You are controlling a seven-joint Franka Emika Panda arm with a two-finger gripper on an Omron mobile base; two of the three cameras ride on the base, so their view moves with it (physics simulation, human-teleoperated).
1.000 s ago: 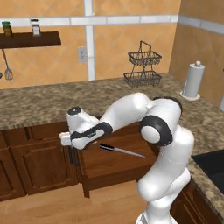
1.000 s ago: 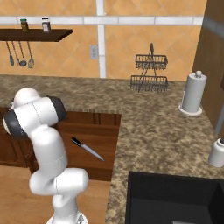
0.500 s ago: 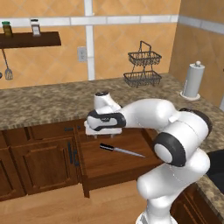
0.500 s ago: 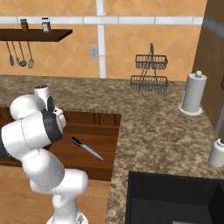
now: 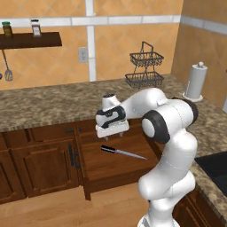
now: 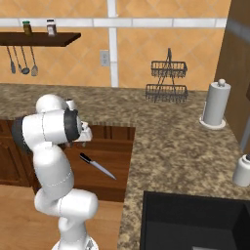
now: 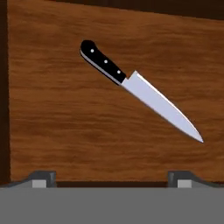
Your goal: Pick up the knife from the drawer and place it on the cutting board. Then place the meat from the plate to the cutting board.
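The drawer (image 5: 102,166) stands pulled open below the counter. The knife (image 5: 122,153), black-handled with a silver blade, lies flat on its wooden floor. My gripper (image 5: 111,134) hangs open just above the drawer, pointing down, a little behind and left of the knife's handle. From the right, the knife (image 6: 97,166) lies in the drawer (image 6: 119,151) beside my arm. The hand view looks straight down on the knife (image 7: 135,85), which lies diagonally on the drawer floor (image 7: 61,131); the gripper (image 7: 111,177) holds nothing between its spread fingertips (image 7: 41,177). The cutting board, plate and meat are out of view.
A paper towel roll (image 5: 196,82) and a wire basket rack (image 5: 144,66) stand on the granite counter (image 5: 53,104). A dark sink (image 6: 195,219) lies at the near right. Cabinet doors (image 5: 42,166) flank the drawer on the left. A shelf (image 6: 39,38) carries jars.
My hand has swung right from the drawer's left front edge to a spot over the open drawer above the knife. The gripper stayed open and the knife has not moved.
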